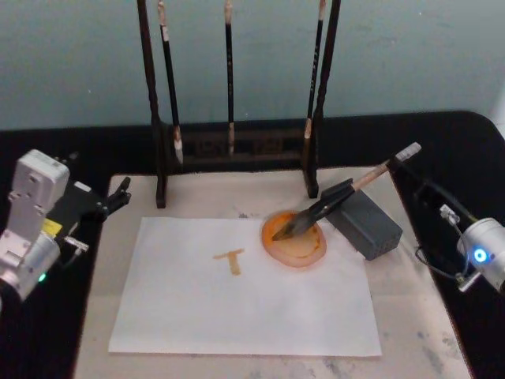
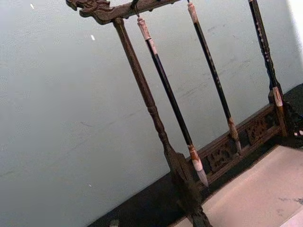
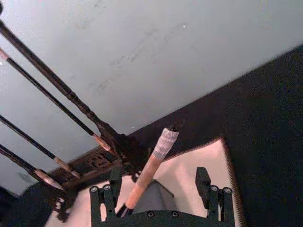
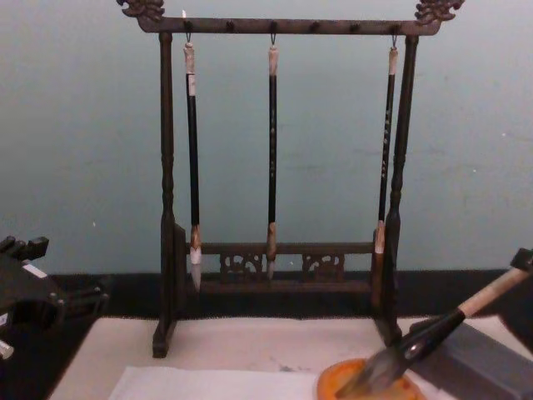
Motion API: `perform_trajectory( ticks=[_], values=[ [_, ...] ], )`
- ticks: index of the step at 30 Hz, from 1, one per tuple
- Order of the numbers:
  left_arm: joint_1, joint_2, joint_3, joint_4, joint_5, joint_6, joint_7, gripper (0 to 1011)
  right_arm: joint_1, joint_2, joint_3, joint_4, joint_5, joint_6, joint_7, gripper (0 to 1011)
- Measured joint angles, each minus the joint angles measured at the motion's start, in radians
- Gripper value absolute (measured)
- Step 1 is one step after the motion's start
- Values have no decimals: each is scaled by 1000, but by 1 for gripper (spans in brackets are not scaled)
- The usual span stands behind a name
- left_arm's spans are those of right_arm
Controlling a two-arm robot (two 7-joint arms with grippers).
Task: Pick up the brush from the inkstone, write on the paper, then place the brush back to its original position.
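The brush [image 1: 339, 197] lies tilted across the grey inkstone block [image 1: 364, 221], with its tuft down in an orange dish [image 1: 298, 246] and its tan handle end pointing back right. The white paper [image 1: 237, 308] lies flat in front and bears an orange "T" mark [image 1: 231, 259]. In the right wrist view my right gripper [image 3: 158, 182] is open, one finger on each side of the brush handle [image 3: 147, 175] without touching it. My left gripper [image 1: 118, 193] is open off the mat's left edge, holding nothing.
A dark wooden rack [image 1: 237, 146] with three thin black-handled brushes hanging from it stands at the back of the cream mat [image 1: 410, 332]. Black table surrounds the mat. The right arm's wrist [image 1: 481, 253] and cables are at the right edge.
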Motion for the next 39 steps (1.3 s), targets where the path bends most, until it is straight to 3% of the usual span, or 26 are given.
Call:
perform_trajectory(
  ticks=[7,17,27,39],
  values=[
    [0,0,0,0,0,0,0,1010,32,-29,1,39,91,51,-4,1000],
    [0,0,0,0,0,0,0,1010,80,-72,-5,94,175,71,-16,1000],
    [0,0,0,0,0,0,0,1010,106,-88,-20,126,224,73,-19,1000],
    [0,0,0,0,0,0,0,1010,100,-79,-35,125,259,58,-30,1000]
  ],
)
